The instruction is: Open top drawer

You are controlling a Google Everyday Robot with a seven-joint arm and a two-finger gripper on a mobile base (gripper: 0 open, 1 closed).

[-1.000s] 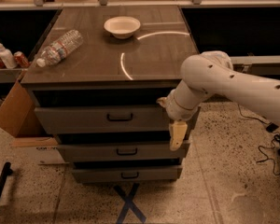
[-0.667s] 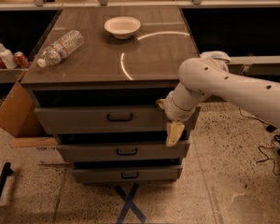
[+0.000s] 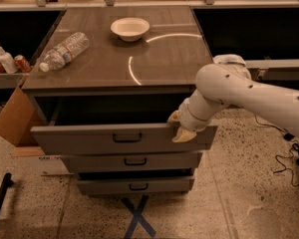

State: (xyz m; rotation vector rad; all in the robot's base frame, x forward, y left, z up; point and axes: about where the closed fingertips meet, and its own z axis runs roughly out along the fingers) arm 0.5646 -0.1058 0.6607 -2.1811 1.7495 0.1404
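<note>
The top drawer (image 3: 89,139) is the widest grey drawer of the cabinet. Its flat front carries a small black bar handle (image 3: 127,137), and it stands pulled out, with a dark gap under the brown cabinet top (image 3: 164,59). My gripper (image 3: 180,127), on the white arm coming in from the right, sits at the top edge of the drawer front, right of the handle and touching the panel. Two shorter grey drawers, the middle drawer (image 3: 132,161) and the bottom drawer (image 3: 134,185), stand below it, pushed further in.
A white bowl (image 3: 130,28) and a lying plastic water bottle (image 3: 65,50) rest on the cabinet top. A cardboard box (image 3: 12,116) leans at the cabinet's left. Cans and a bottle (image 3: 10,62) stand on a left shelf. Blue X tape (image 3: 138,215) marks the floor; cables (image 3: 284,148) lie at right.
My gripper has stayed by the drawer's right end, at the front panel's top edge. The top drawer stands further out, with a wider dark gap.
</note>
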